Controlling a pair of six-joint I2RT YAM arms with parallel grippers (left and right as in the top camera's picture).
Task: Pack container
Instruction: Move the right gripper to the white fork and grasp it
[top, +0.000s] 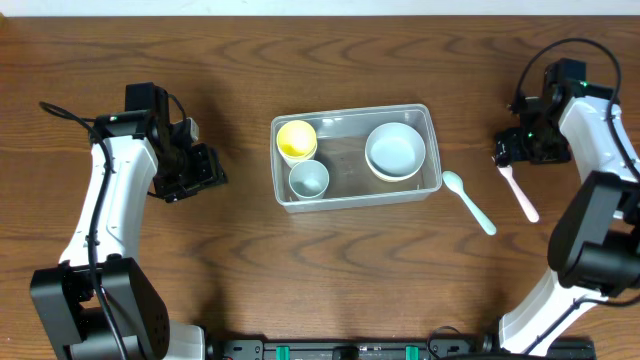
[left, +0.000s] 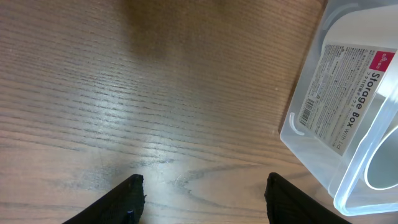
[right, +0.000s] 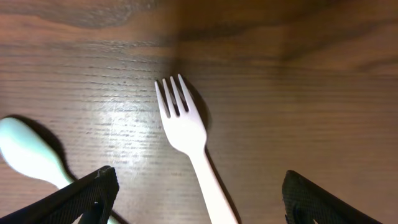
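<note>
The clear container sits at the table's middle. It holds a yellow cup, a pale blue cup and a white bowl. Its labelled end wall shows in the left wrist view. A mint spoon lies on the table just right of it. A pink-white fork lies further right. My right gripper is open above the fork, with the fork's handle between its fingers and the spoon's bowl at the left. My left gripper is open and empty, left of the container.
Bare wood table surrounds the container. The arm bases stand at the front left and front right edges.
</note>
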